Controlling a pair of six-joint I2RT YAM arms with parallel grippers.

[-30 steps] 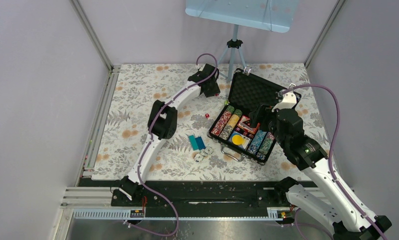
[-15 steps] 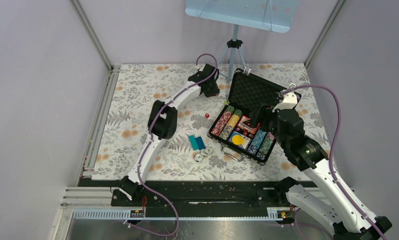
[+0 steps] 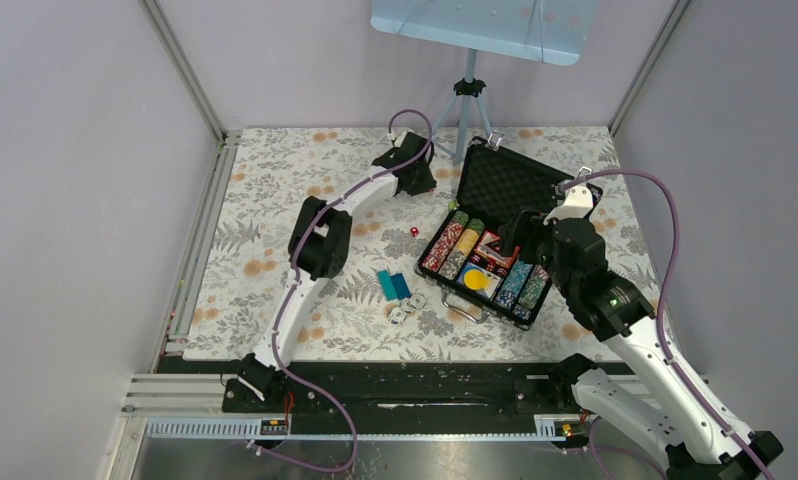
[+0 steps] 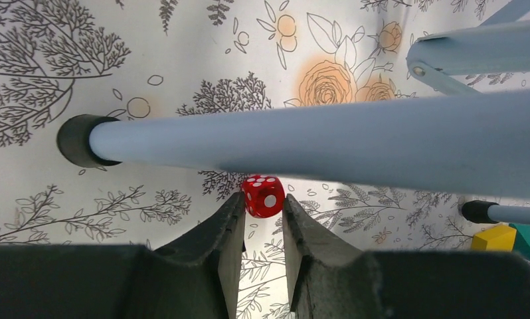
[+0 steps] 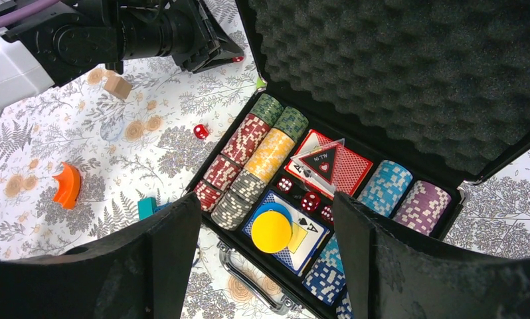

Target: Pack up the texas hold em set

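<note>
Case (image 5: pixel 395 66) open, lid up, directly under right gripper (image 5: pixel 270 266), whose jaws are wide apart with nothing between them. Chips (image 5: pixel 249 143) and yellow disc (image 5: pixel 271 230) sit in the tray below its fingers. Left gripper (image 4: pixel 262 207) is low over the table (image 4: pixel 83 53), jaws nearly together, pinching red die (image 4: pixel 263 196) at the very tips. Tripod leg (image 4: pixel 315 139) crosses just beyond those tips. Second die (image 5: pixel 200 131) loose, left of case.

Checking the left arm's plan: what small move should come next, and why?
Probably keep the left gripper closed on the small red white-spotted die and carry it clear of the tripod leg: it sits right between the fingertips, beneath a grey tripod leg, and the jaws have already closed on it.
</note>
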